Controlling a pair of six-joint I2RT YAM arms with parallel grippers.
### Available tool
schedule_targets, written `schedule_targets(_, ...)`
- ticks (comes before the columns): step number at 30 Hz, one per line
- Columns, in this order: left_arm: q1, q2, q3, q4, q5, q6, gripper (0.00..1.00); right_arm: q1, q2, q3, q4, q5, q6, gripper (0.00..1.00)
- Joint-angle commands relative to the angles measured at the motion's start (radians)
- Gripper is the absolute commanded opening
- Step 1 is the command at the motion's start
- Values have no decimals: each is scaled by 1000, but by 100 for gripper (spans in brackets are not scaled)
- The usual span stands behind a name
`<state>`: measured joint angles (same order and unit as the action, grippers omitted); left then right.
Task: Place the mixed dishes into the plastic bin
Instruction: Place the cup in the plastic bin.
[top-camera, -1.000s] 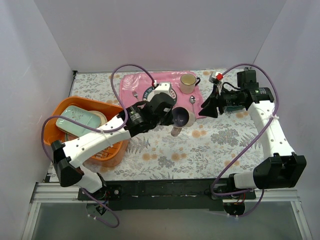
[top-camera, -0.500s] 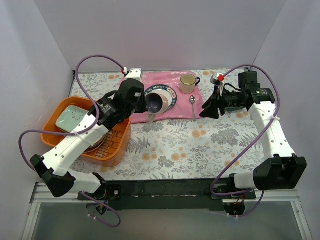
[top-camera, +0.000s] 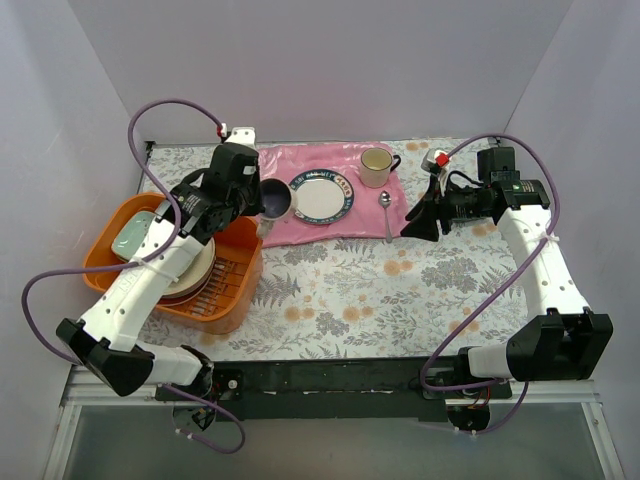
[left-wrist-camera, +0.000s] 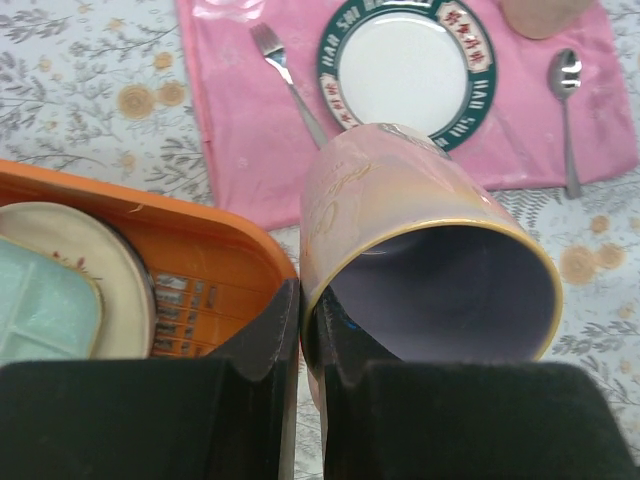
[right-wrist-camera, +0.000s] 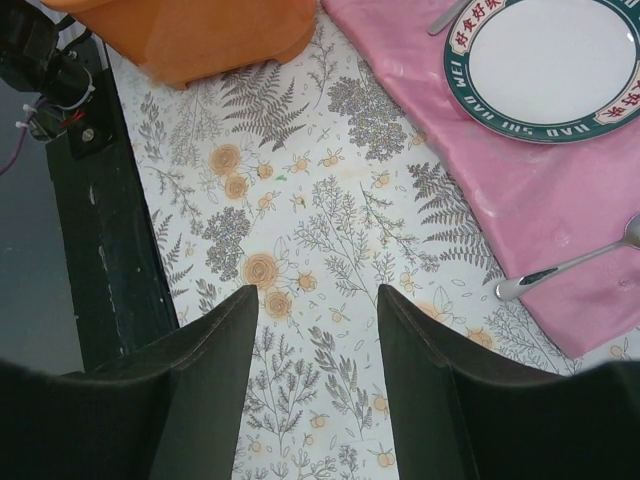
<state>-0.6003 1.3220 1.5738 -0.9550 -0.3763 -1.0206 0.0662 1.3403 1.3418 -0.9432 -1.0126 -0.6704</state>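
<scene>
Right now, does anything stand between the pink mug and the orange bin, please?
Nothing visible does. The left claw holds the pink mug beside the bin; plates and a tray lie inside, but its nearer side is bare.

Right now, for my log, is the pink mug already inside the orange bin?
No, the left gripper holds the pink mug beside the orange bin, outside its rim.

on the pink mat (top-camera: 312, 160) lie a patterned-rim white plate (top-camera: 322, 197), fork (left-wrist-camera: 290, 72), spoon (top-camera: 386, 214) and cream mug (top-camera: 376, 166).
</scene>
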Motion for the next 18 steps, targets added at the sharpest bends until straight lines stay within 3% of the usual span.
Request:
schedule_targets(1, 69, -75, 64, 29, -33, 54, 0, -8, -20, -9, -3, -7, -21, 59)
schedule_targets(18, 204, -161, 23, -7, -64, 80, 0, -16, -1, -24, 1, 3, -24, 59)
